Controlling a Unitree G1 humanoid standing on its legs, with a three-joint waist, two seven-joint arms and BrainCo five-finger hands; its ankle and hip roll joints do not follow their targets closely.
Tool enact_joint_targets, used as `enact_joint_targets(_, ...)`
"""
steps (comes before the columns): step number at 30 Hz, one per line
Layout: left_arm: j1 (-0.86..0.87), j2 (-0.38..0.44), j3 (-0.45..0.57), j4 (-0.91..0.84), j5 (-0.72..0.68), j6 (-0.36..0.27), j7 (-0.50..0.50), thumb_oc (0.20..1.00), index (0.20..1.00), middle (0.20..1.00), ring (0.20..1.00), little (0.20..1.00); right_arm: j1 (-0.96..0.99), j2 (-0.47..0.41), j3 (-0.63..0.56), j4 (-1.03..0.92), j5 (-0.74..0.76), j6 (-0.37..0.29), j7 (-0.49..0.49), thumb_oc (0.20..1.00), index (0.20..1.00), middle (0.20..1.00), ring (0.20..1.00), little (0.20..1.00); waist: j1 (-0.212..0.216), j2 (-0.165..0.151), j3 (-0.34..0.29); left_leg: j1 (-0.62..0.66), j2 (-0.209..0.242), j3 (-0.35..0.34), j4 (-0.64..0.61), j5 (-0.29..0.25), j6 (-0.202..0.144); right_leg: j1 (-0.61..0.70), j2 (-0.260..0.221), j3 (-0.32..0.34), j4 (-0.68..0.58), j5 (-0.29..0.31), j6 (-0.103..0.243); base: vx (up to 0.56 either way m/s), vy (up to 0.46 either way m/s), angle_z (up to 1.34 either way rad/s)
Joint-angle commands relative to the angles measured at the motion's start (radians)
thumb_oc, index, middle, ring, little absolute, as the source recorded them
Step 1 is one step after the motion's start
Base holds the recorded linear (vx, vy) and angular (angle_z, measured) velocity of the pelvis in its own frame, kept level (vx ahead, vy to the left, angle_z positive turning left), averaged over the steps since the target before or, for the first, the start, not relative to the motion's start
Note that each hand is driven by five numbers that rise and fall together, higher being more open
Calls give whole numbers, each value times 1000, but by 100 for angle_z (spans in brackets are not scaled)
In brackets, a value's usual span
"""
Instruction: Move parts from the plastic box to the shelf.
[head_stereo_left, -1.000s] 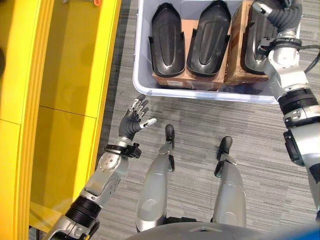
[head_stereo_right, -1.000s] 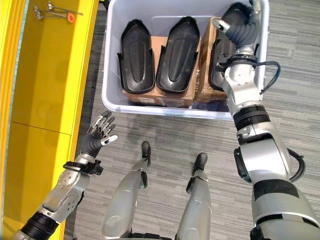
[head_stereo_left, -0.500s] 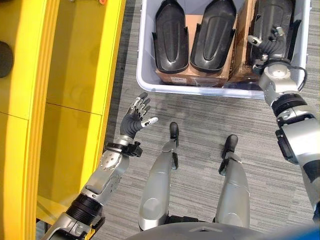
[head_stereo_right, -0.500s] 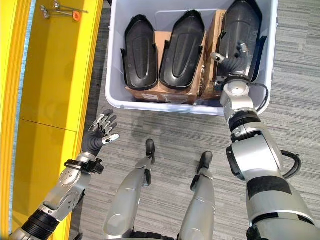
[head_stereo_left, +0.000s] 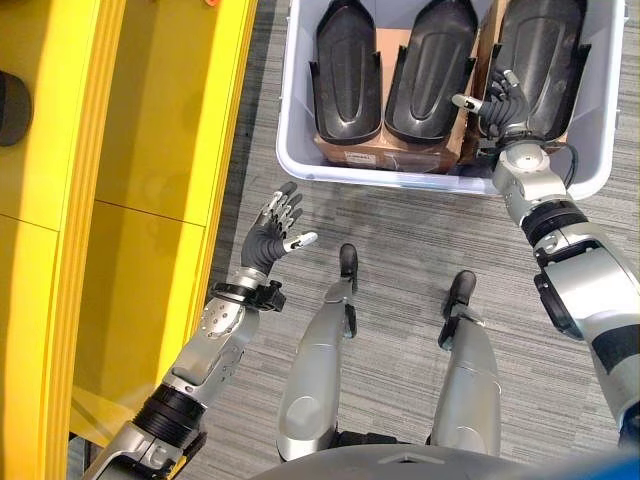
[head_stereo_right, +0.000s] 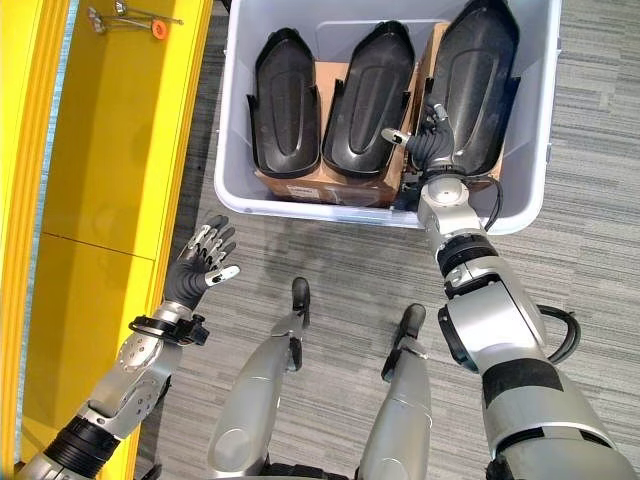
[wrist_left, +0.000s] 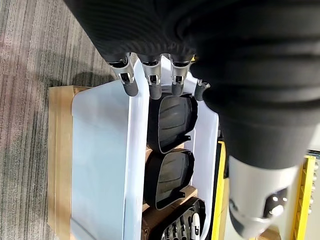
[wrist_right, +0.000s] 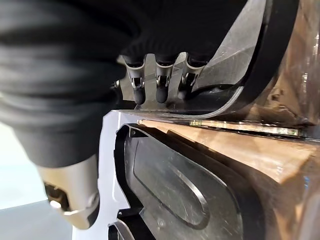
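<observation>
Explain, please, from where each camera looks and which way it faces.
Left eye, right eye: on the head, facing down at the plastic box, the yellow shelf, both arms.
Left wrist: along the open left hand toward the box.
Right wrist: along the right hand, fingers at a black part.
All four share the box.

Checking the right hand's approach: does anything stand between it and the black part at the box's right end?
Nothing visible does. The right hand is already against the rightmost black part in the plastic box, fingers spread.
</observation>
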Motion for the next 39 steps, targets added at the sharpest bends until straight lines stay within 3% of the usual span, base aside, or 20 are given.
enact_joint_targets(1,9,26,-24,-85,8,-46,-23,1000,1000,1000,1000,1000,72,21,-1,3,3,11,25,1000,1000,1000,1000,1000,29,11,-17,-22,49,-56,112,-130,-51,55,-5,1,-41,15,23,-25,4,7)
enact_joint_targets(11,31,27,0,-83,13,-42,-24,1000,1000,1000,1000,1000,201,-20,98,-340,-43,-1,79,1000,1000,1000,1000,1000,8,-13,-11,-19,56,-51,111,-124,-52,54,-1,3,-42,20,22,-4,0,1)
enact_joint_targets(19,61,59,19,-104,12,-47,-32,1000,1000,1000,1000,1000,301,-170,153,-701,-95,-36,125,1000,1000,1000,1000,1000,-19,-38,-6,-21,64,-51,115,-123,-56,55,-2,1,-47,26,25,-2,-1,0)
enact_joint_targets(28,79,61,49,-119,14,-50,-30,1000,1000,1000,1000,1000,358,-292,19,-1053,-183,-109,51,1000,1000,1000,1000,1000,-43,-55,-10,-24,68,-43,110,-99,-49,54,-4,0,-62,57,24,-29,4,0)
enact_joint_targets(34,87,53,64,-122,5,-48,-24,1000,1000,1000,1000,1000,416,-269,-96,-1169,-240,-137,-17,1000,1000,1000,1000,1000,-56,-61,-13,-23,70,-43,113,-103,-51,59,-3,0,-66,58,26,0,0,0)
enact_joint_targets(39,92,46,71,-122,6,-49,-11,1000,1000,1000,1000,1000,433,-207,-145,-1152,-338,-117,-108,1000,1000,1000,1000,1000,-62,-65,-16,-22,72,-43,113,-104,-51,65,0,3,-71,57,25,1,-2,-3)
